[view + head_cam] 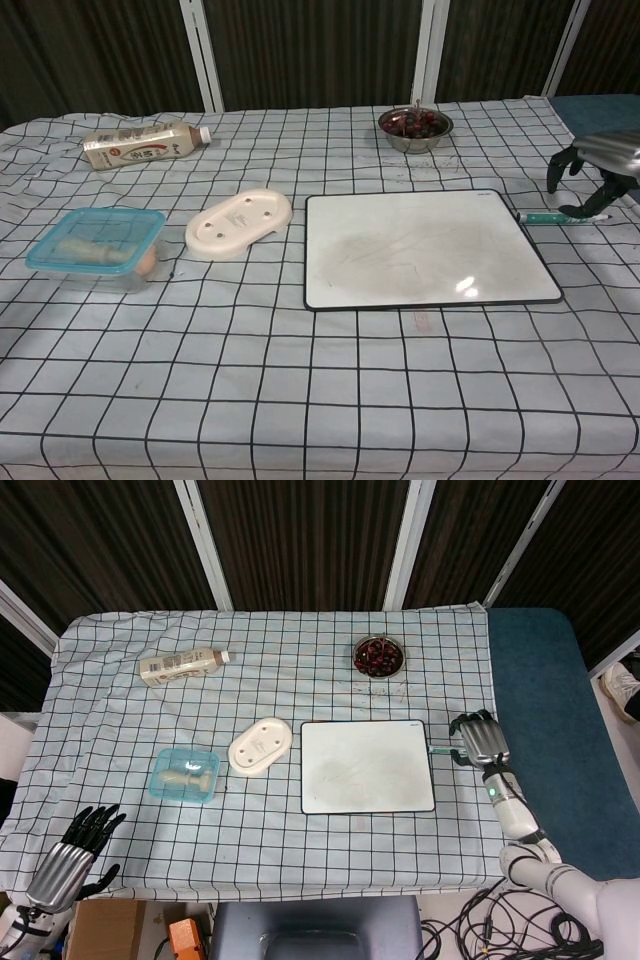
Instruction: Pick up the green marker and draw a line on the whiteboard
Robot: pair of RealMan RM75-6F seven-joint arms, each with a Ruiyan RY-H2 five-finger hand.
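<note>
The right hand (592, 170) hovers over the green marker (545, 217), fingers (556, 168) curled downward and apart, gripping nothing. The marker lies beneath them, beside the whiteboard (420, 250). A glancing touch could roll it off the surface.

The right hand (478, 739) hangs at the right side of the table, back of the hand upward, fingers (556, 172) curled downward and apart, empty. Its slim forearm runs back toward the near right corner. The left hand (70, 845) sits off the near left corner, dark fingers spread, holding nothing.
</note>
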